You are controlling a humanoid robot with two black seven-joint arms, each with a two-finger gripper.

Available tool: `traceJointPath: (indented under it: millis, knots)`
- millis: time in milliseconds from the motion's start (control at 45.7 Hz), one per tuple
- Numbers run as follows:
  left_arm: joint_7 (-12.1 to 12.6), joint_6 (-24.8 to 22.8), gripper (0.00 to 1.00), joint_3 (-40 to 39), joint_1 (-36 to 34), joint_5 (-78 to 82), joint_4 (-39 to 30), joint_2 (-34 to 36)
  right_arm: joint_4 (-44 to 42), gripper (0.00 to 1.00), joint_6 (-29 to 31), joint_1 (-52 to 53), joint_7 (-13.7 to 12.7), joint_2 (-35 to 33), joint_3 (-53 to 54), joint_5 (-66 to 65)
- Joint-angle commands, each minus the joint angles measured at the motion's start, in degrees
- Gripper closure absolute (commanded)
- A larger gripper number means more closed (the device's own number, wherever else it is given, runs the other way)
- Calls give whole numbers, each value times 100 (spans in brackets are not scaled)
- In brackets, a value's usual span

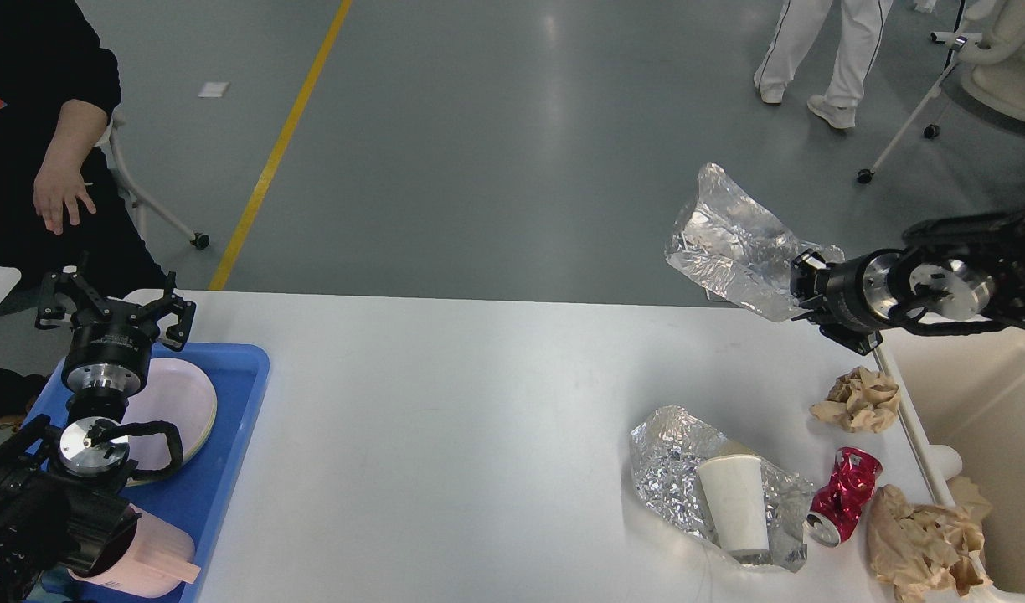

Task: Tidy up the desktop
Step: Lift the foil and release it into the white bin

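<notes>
Most of the view is the white table (pixel 445 419), litter bunched at its right end beside the cream bin (pixel 981 402). Right pincer (pixel 801 289) grips a crumpled clear plastic bag (pixel 730 247) above the table's far edge; the bag likely goes binward next. Remaining: foil sheet (pixel 672 469), paper cup (pixel 734 502), crushed red can (pixel 843 494). Left pincer (pixel 115 293) hovers splayed wide over the blue tray (pixel 228 435).

Tray (pixel 236 402) on the desktop (pixel 445 435) left; cup (pixel 734 502), can (pixel 847 494) right, beside bin (pixel 981 394)

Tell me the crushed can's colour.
Red with silver, on the crushed can; head view shows it best.
</notes>
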Motion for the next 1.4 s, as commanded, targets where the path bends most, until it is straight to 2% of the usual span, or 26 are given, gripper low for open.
traceJointPath:
  millis: [0,153,197,306,460,613,832,919,1073,1095,1138,1160,1204,1248,1379]
  knots:
    - [0,0,4,0,3,0,1,2,94,100,938,1070,-5,-152,-408,-2]
    - [0,0,4,0,3,0,1,2,76,100,1957,2194,-5,-327,-699,-71]
    - [0,0,4,0,3,0,1,2,67,100,2090,2345,-5,-345,-699,-151]
    - [0,0,4,0,3,0,1,2,15,100,2152,2451,-5,-433,-690,-318]
    - [0,0,4,0,3,0,1,2,-196,100,1898,2215,-5,-556,-752,-476]
    - [0,0,4,0,3,0,1,2,-697,100,1353,1214,-5,-863,-901,-564]
    - [0,0,4,0,3,0,1,2,-1532,100,641,-816,3,-1329,-761,-459]
    - [0,0,4,0,3,0,1,2,-1752,100,106,-1827,3,-1470,-436,-424]
    - [0,0,4,0,3,0,1,2,-2058,100,-247,-2978,3,-1549,188,-441]
    - [0,0,4,0,3,0,1,2,-2147,98,-256,-3093,3,-1549,232,-441]
    - [0,0,4,0,3,0,1,2,-2349,82,-265,-3304,3,-1541,277,-450]
    - [0,0,4,0,3,0,1,2,-2454,69,-273,-3401,3,-1540,277,-459]
    - [0,0,4,0,3,0,1,2,-2674,33,-352,-3621,3,-1532,285,-476]
    - [0,0,4,0,3,0,1,2,-2920,2,-545,-3823,3,-1488,303,-468]
    - [0,0,4,0,3,0,1,2,-3114,0,-810,-4061,12,-1435,338,-467]
